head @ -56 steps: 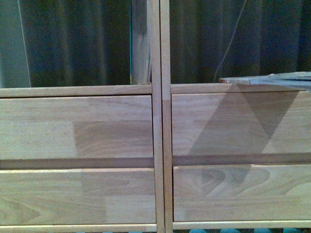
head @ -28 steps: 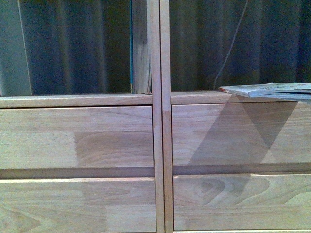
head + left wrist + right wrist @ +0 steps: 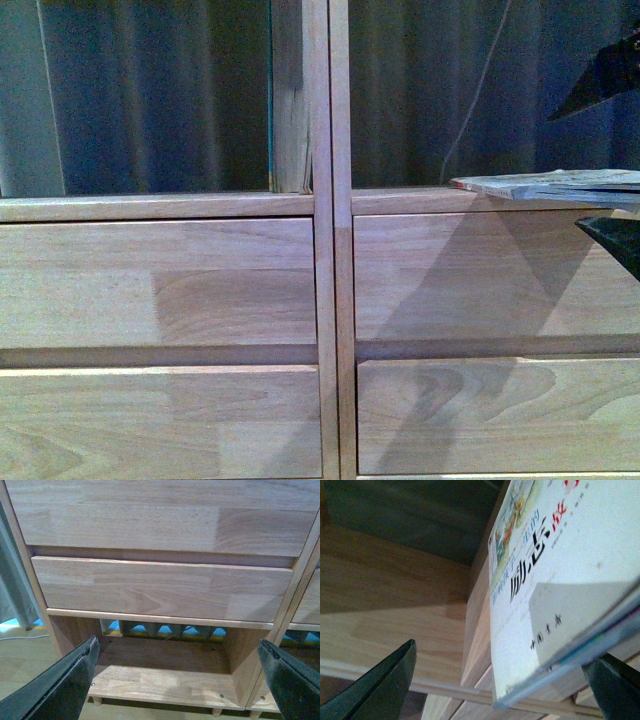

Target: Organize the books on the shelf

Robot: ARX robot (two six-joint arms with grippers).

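Right end effector (image 3: pixel 563 170) sits at the right edge of my front view with its two dark fingers (image 3: pixel 605 75) spread wide, one above and one below the thin paperback (image 3: pixel 540 186). Neither finger appears to press on it, so I read the jaws as fully apart with nothing gripped. That paperback lies flat on the ledge of the right-hand open compartment of the shelf (image 3: pixel 330 300), just above the upper right drawer front (image 3: pixel 480 270), and its near corner overhangs the ledge a little. On the right wrist camera its pale cover, printed with dark and red characters, fills most of the space between the fingers.

Over in the upper middle of the front frame, the thicker book (image 3: pixel 288 110) stands upright in the left compartment, close against the central upright. Its tan page edges face me, and a thin teal strip runs down its left side.

Left end effector (image 3: pixel 177 645) does not show in the front view. Its wrist camera shows both fingers far apart with nothing between them, facing the shelf's lower drawers and open bottom compartment. A dark curtain (image 3: pixel 150 90) hangs behind the backless compartments.
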